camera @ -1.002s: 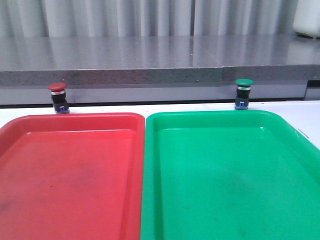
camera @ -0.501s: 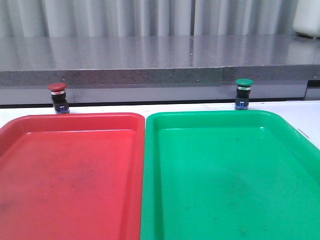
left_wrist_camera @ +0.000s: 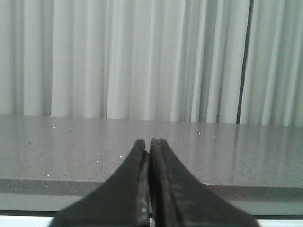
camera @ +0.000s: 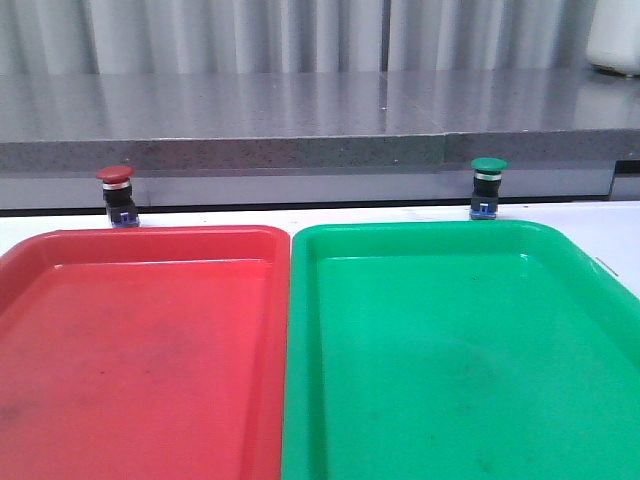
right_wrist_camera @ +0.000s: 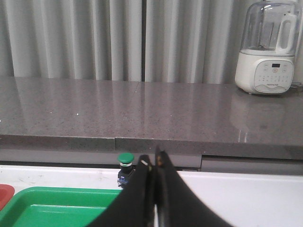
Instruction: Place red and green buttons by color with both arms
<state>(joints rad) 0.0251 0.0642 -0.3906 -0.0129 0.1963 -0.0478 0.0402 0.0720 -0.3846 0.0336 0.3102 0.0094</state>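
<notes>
Showing blender [right_wrist_camera: 268,47]: right wrist view and, in part, exterior front-facing view.

Red tray [camera: 140,350] and green tray [camera: 450,350] side by side on white table [camera: 615,235]; grey stone ledge [camera: 300,110] behind; white blender [right_wrist_camera: 267,49] on ledge; pale curtain [left_wrist_camera: 142,56].

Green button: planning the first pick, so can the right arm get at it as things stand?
Probably yes: the green button stands upright behind the green tray, nothing covering it, with the right end effector shut well short of it.
</notes>
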